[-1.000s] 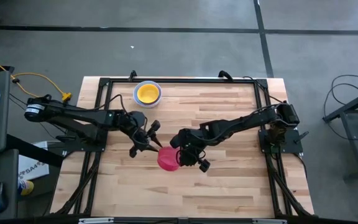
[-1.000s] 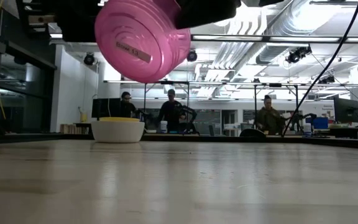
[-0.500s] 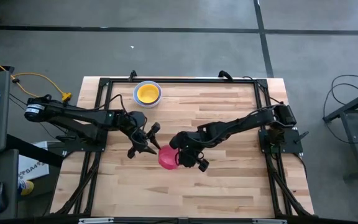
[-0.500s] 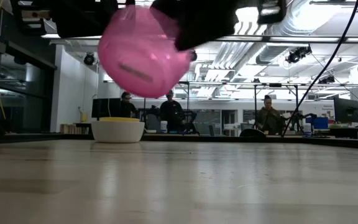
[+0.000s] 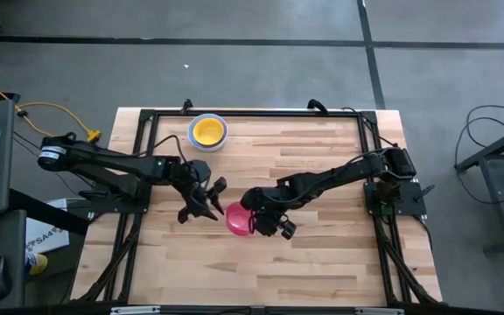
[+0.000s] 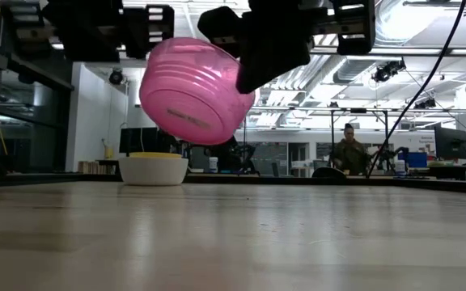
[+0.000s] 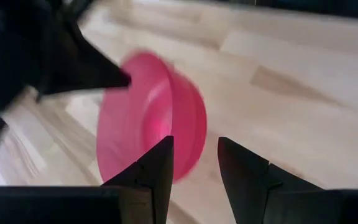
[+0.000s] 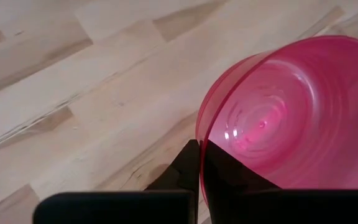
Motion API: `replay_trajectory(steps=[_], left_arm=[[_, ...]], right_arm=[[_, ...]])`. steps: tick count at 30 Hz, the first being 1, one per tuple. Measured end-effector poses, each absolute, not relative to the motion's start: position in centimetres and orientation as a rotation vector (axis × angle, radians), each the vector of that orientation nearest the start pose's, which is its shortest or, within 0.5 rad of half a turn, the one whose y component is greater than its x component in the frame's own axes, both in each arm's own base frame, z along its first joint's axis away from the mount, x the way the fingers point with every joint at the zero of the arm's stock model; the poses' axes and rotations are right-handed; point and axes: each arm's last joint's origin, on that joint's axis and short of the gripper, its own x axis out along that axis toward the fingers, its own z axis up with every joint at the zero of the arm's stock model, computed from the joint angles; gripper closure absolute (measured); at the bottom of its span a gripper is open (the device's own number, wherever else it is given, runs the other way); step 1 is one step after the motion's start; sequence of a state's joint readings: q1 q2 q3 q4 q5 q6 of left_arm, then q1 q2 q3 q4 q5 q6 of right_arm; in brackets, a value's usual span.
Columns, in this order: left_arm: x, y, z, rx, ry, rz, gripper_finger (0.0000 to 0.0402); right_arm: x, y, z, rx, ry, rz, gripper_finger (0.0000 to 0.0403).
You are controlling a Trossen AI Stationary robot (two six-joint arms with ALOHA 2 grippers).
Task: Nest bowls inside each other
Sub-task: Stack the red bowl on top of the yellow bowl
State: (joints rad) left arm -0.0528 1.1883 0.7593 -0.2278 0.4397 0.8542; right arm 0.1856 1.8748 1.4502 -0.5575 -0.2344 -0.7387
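One red-pink bowl (image 5: 238, 220) hangs tilted above the table (image 5: 322, 262), its rim pinched by the closed right gripper (image 5: 254, 220), just beside the parted, empty left gripper (image 5: 214, 199).

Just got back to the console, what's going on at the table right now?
The right gripper is shut on the rim of the pink bowl, holding it tilted in the air above mid-table. The left gripper sits open right beside the bowl, its fingers apart and pointing at it without gripping. At the table's far edge stands a stack of bowls, the yellow one on top. The pink bowl isn't nested yet.
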Motion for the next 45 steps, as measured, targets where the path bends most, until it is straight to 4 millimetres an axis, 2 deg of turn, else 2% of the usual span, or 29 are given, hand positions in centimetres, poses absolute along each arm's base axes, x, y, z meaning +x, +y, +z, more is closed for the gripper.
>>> replay_trajectory(steps=[4, 13, 19, 25, 45], left_arm=[[24.8, -2.4, 23.6, 0.729, 0.473, -0.687, 0.0277], [26.1, -2.6, 25.8, 0.712, 0.514, -0.774, 0.0280], [27.6, -2.7, 25.2, 0.747, 0.550, -0.831, 0.0311], [29.0, -2.7, 25.4, 0.777, 0.561, -0.824, 0.0340], [29.3, -2.8, 25.3, 0.747, 0.542, -0.868, 0.0345]], right_arm=[[39.1, 8.0, 22.9, -0.641, 0.809, 0.734, 0.0400], [38.9, 8.0, 22.7, -0.637, 0.835, 0.742, 0.0400], [38.9, 8.0, 22.7, -0.638, 0.834, 0.746, 0.0400], [38.7, 8.7, 22.7, -0.653, 0.827, 0.767, 0.0400], [38.8, 8.8, 22.7, -0.719, 0.825, 0.750, 0.0400]])
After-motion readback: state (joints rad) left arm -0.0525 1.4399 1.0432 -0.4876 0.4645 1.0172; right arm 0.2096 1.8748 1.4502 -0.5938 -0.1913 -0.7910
